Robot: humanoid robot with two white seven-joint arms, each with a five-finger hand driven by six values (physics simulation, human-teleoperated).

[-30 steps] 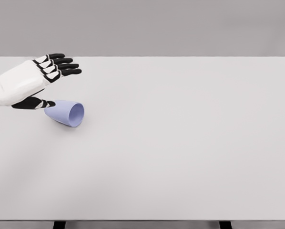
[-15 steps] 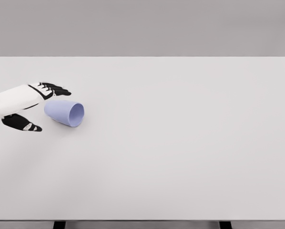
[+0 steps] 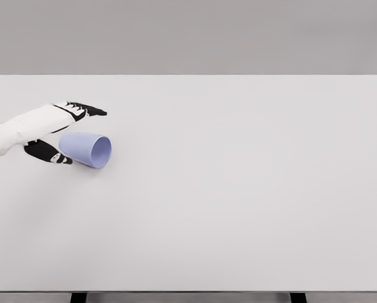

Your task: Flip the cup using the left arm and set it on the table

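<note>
A pale blue cup [image 3: 87, 149] lies on its side on the white table [image 3: 239, 189], its mouth facing right and toward me. My left hand [image 3: 72, 132] comes in from the left edge and straddles the cup's closed end. The black fingers [image 3: 87, 110] reach out just behind the cup, and the thumb [image 3: 48, 153] sits in front of it at its lower left. The hand is open and I cannot tell whether it touches the cup. My right arm does not show.
The table's far edge runs across the frame at about a quarter of its height. Two dark table legs [image 3: 79, 297] peek out under the near edge.
The left hand has dropped from above the cup and rolled edge-on. Since half a second ago it slid right, bringing fingers behind the cup and thumb in front. The cup has not moved.
</note>
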